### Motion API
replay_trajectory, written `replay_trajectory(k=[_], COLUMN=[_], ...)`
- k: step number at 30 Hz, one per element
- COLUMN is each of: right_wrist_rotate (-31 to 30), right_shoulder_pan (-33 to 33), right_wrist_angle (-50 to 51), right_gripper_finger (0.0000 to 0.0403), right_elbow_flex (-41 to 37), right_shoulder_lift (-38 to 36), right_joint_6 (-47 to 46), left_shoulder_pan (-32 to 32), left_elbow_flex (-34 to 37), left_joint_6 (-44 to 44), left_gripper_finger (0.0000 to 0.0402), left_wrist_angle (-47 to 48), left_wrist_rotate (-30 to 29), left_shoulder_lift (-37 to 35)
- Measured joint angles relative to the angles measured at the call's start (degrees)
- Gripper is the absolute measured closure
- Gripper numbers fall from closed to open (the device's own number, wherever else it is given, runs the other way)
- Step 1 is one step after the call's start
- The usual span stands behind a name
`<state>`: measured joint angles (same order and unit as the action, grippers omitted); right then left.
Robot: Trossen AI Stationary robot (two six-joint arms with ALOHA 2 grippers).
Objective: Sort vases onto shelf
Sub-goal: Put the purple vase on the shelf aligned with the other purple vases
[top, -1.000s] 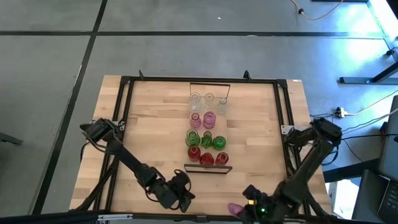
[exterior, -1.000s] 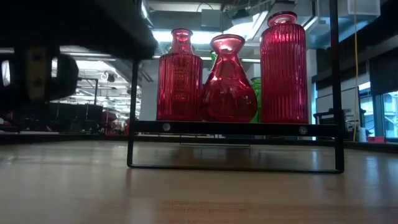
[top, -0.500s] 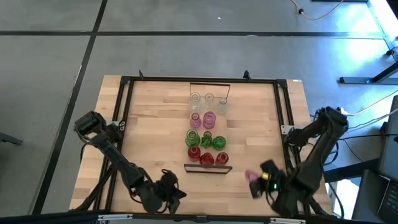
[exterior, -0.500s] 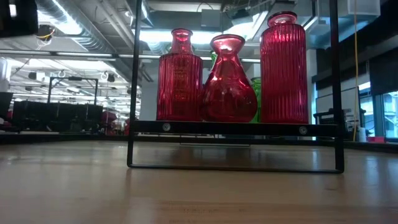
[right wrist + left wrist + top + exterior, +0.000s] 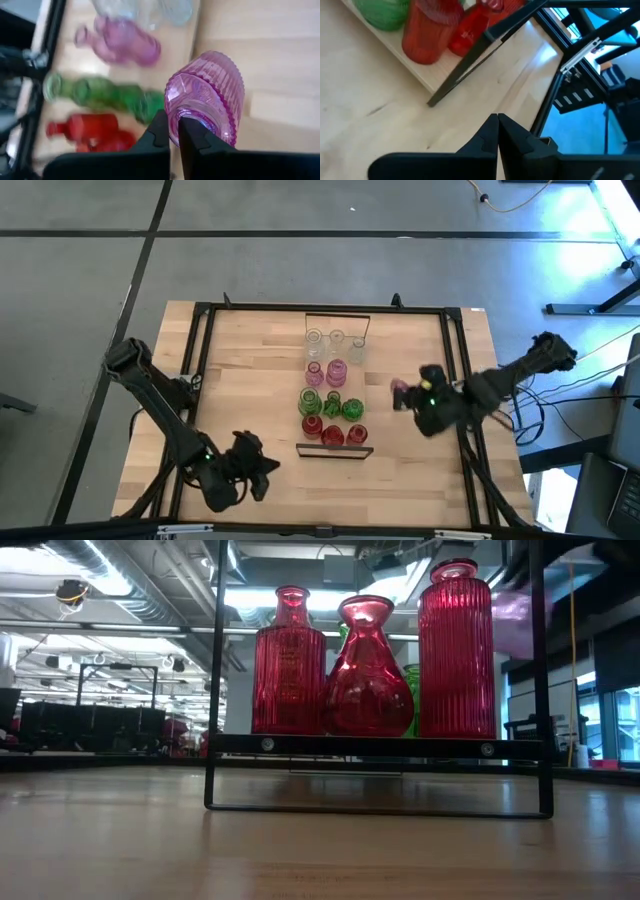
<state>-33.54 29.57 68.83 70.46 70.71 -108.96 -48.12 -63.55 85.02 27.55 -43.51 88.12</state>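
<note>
Left claw (image 5: pixel 258 467): fingers pressed together, nothing between them, hanging over the table (image 5: pixel 250 380) at its near left. Shelf (image 5: pixel 337 451) just right of it and a little farther out; in the left wrist view, shelf end frame close ahead of the fingertips (image 5: pixel 498 125), red vases (image 5: pixel 427 30) and a green one (image 5: pixel 385 12) beyond.

On the shelf, between the two claws, counted in the high view: three clear vases (image 5: pixel 337 338) at the far end, then two pink (image 5: pixel 336 370), three green (image 5: pixel 333 402) and three red (image 5: pixel 333 437) at the near end. Eleven standing there, all upright.

Right claw (image 5: pixel 408 396): clamped on the rim of a twelfth, a ribbed pink vase (image 5: pixel 400 392), carried off the table. Shelf just left of this claw, the green row nearest, with a clear gap between held vase and shelf. In the right wrist view, the pink vase (image 5: pixel 207 95) fills the space past the fingers, with the shelf rows behind it.

Against a second ago: right claw up from the table's near edge to beside the shelf, pink vase along with it; left claw shifted leftward, away from the shelf end. In the low view, dark arm gone from the upper left, and a pink blur (image 5: pixel 518 620) newly showing at upper right, behind the black frame. Rows on the shelf unchanged.
</note>
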Motion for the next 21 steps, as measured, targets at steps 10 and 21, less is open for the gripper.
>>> replay_trajectory(k=[10, 21], right_wrist_rotate=[9.46, 16.23], right_shoulder_pan=[-21.21, -28.64], right_wrist_angle=[-22.79, -30.36], right_gripper_finger=[0.0403, 0.0403], right_elbow_flex=[-5.23, -5.25], right_shoulder_lift=[-0.25, 5.66], right_joint_6=[18.78, 20.33], left_shoulder_pan=[0.38, -3.75], left_elbow_flex=[0.0, 0.0], left_joint_6=[-5.9, -3.02], left_gripper_finger=[0.0401, 0.0401], left_wrist_angle=[4.75, 23.38], left_wrist_rotate=[0.26, -9.49], left_shoulder_lift=[-3.87, -15.58])
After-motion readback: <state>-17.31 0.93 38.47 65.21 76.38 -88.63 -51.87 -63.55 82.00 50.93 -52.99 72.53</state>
